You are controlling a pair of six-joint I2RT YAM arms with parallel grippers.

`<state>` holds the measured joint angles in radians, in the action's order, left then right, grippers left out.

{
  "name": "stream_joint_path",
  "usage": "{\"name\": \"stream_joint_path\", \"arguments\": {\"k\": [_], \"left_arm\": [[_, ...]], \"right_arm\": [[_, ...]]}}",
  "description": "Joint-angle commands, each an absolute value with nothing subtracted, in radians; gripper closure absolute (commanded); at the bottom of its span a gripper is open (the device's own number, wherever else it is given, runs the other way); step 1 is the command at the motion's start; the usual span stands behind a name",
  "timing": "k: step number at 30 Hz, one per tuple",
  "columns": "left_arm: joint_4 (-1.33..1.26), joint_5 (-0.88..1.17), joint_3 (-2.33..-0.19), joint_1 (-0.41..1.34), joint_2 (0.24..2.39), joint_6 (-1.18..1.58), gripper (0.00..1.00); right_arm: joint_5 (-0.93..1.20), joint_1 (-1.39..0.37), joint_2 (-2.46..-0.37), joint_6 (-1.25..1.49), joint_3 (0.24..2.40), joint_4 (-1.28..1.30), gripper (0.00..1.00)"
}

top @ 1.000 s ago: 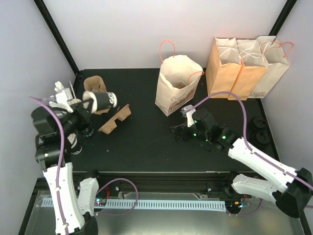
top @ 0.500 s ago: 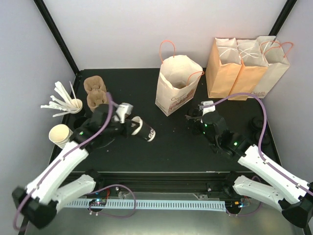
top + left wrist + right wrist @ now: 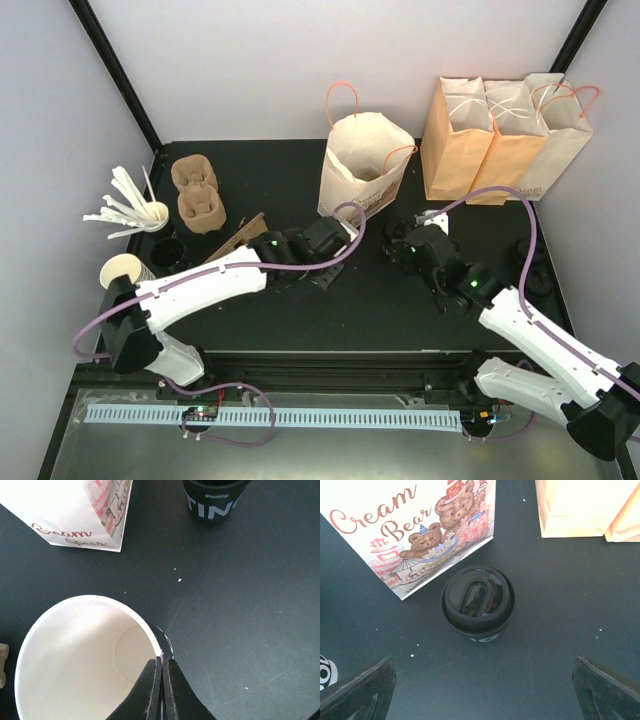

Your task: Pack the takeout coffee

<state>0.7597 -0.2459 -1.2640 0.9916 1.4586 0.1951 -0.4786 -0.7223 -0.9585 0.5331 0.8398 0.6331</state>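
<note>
**Closing in on the coffee beside the open bag**

Marks a big shift within one second. Finds the left claw [image 3: 335, 245] swung from the far left edge to the middle of the counter [image 3: 270, 170], at the foot of the open bag [image 3: 362, 170]. Finds it pinched tight on the rim of an open cup [image 3: 75, 665], white inside and lidless, carried along on the way. Puts the right claw [image 3: 482, 662] a little nearer the bag than before, spread wide and holding nothing, hovering straight over the takeout coffee [image 3: 477, 602]. Locates that coffee upright on the counter, lid on, just beside the bag's printed face, touched by neither claw.

Reads this as the reach before the grasp: nothing packed yet, with lowering, closing and lifting into the bag left to do. Flags the open cup, close by on the other side, as a likely crowding risk.

Counts four paper bags in all: the open bag plus three standing bags [image 3: 505, 130] in a row at the back right. Counts one two-cup pulp carrier [image 3: 197, 190], one cardboard piece [image 3: 238, 238] standing on its side, one holder of white stirrers [image 3: 150, 213], one stack of white paper cups [image 3: 122, 272] and two loose black lids [image 3: 537, 284] at the right edge. Counts two cups near the open bag: the lidded coffee and the open cup.
</note>
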Motion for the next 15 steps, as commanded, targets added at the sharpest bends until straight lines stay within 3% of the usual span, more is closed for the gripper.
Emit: {"name": "stream_joint_path", "arguments": {"k": [1,15], "left_arm": [[0.730,-0.361,-1.323,1.032,1.526,0.155,0.98],[0.726,-0.428,-1.360,1.111,1.680,0.218,0.98]], "right_arm": [[-0.500,-0.706,-0.930,0.572,0.860,0.650,0.01],[-0.493,-0.701,-0.901,0.588,0.860,0.653,0.01]]}}
